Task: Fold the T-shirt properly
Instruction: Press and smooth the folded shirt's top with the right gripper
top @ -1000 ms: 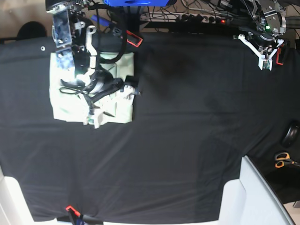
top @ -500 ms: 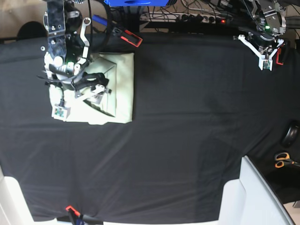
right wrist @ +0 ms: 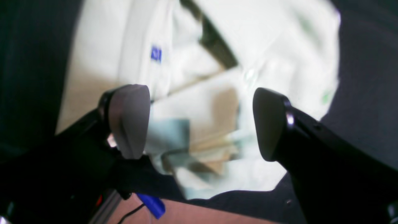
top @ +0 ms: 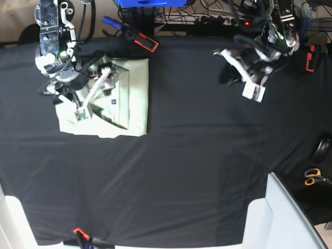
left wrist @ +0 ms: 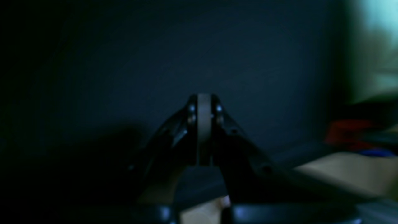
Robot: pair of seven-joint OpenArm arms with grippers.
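Observation:
The pale mint-green T-shirt (top: 127, 96) lies folded into a rectangle at the far left of the black cloth, with its small dark label (top: 113, 101) facing up. In the right wrist view the T-shirt (right wrist: 279, 46) and its blue label (right wrist: 156, 53) lie below the fingers. My right gripper (top: 98, 85) hovers over the shirt's left part, open and empty (right wrist: 199, 123). My left gripper (top: 236, 70) is over bare black cloth at the far right, well away from the shirt. In the left wrist view it (left wrist: 204, 102) is shut on nothing.
A red-and-black tool (top: 141, 40) lies at the back edge near the shirt. Orange-handled scissors (top: 311, 177) and a dark round object (top: 322, 148) sit off the right edge. A white panel (top: 282, 218) stands at the front right. Cables crowd the back.
My right gripper has moved back and to the left over the shirt, uncovering the folded front. My left arm has swung from the far right corner toward the middle of the table.

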